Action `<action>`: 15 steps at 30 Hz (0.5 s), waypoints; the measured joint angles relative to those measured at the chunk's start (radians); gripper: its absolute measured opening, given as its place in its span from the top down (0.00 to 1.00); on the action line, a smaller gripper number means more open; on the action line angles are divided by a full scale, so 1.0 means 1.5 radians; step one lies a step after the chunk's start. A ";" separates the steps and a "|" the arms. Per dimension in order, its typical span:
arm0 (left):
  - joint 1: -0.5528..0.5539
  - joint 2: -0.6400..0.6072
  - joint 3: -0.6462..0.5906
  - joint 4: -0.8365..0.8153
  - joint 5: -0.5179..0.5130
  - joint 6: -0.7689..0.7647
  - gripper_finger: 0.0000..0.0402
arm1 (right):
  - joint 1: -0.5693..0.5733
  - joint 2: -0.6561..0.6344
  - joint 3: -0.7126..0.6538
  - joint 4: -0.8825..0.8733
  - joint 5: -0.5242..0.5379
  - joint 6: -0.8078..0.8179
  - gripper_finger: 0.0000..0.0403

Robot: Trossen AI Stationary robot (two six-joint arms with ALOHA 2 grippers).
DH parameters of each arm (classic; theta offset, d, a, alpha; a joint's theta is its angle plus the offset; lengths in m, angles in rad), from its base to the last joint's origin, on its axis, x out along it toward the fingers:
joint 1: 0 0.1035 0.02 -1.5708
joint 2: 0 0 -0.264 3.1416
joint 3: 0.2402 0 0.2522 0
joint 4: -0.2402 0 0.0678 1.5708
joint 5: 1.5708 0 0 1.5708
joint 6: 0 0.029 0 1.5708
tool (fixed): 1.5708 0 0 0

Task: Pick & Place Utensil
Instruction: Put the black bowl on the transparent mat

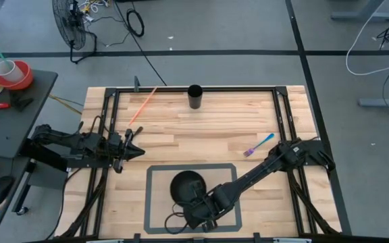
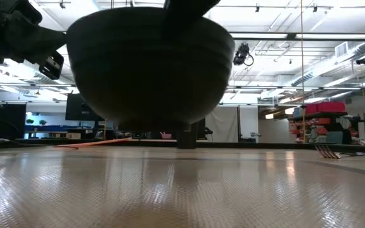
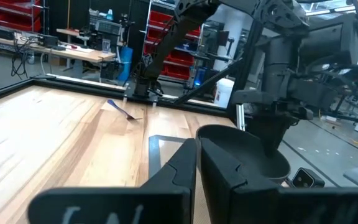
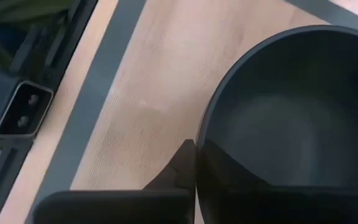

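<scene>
A black bowl (image 1: 184,185) hangs over the grey-taped rectangle (image 1: 155,177) near the table's near edge. In the low view the bowl (image 2: 151,63) has its base above the tabletop. My right gripper (image 1: 193,202) is shut on the bowl's near rim. A fork with a blue and purple handle (image 1: 257,144) lies flat on the wood right of centre, also seen in the left wrist view (image 3: 124,111). My left gripper (image 1: 137,150) waits shut at the table's left side, touching nothing. My right gripper holds the bowl by its rim (image 4: 205,134), on the side toward the table's near edge. One finger (image 4: 180,167) is outside the wall and the other is inside. The fingers come from above, pointing down. The bowl is lifted clear of the table and roughly upright.
A black cup (image 1: 194,96) stands at the middle of the far edge. An orange stick (image 1: 142,105) lies slanted near the far left corner. A black frame rail (image 1: 111,121) runs around the tabletop. Bare wood lies between the bowl and the cup.
</scene>
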 joint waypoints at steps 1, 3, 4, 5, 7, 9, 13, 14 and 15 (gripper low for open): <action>0.000 0.000 0.000 0.000 0.000 0.000 0.94 | 0.000 0.000 -0.005 0.007 -0.001 0.004 0.97; 0.000 0.000 0.000 0.000 0.000 0.000 0.94 | 0.001 0.000 -0.012 -0.005 -0.001 0.007 0.96; 0.000 0.000 0.000 0.000 0.000 0.000 0.94 | 0.003 0.000 -0.014 -0.012 -0.001 0.007 0.96; 0.000 0.000 0.000 0.000 0.000 0.000 0.94 | 0.005 0.000 -0.017 -0.009 -0.004 0.007 0.96; 0.000 0.000 0.000 0.000 0.000 0.000 0.94 | 0.007 0.000 -0.028 0.009 -0.014 0.006 0.96; 0.000 0.000 0.000 0.000 0.000 0.000 0.94 | 0.012 0.000 -0.036 0.014 -0.015 0.004 0.96; 0.000 0.000 0.000 0.000 0.000 0.000 0.94 | 0.020 -0.001 -0.042 0.045 -0.014 -0.009 0.97; 0.000 0.000 0.000 0.000 0.000 0.000 0.94 | 0.022 -0.001 -0.047 0.047 -0.014 -0.011 0.97; 0.000 0.000 0.000 0.000 0.000 0.000 0.94 | 0.022 0.000 -0.052 0.051 -0.014 -0.011 0.97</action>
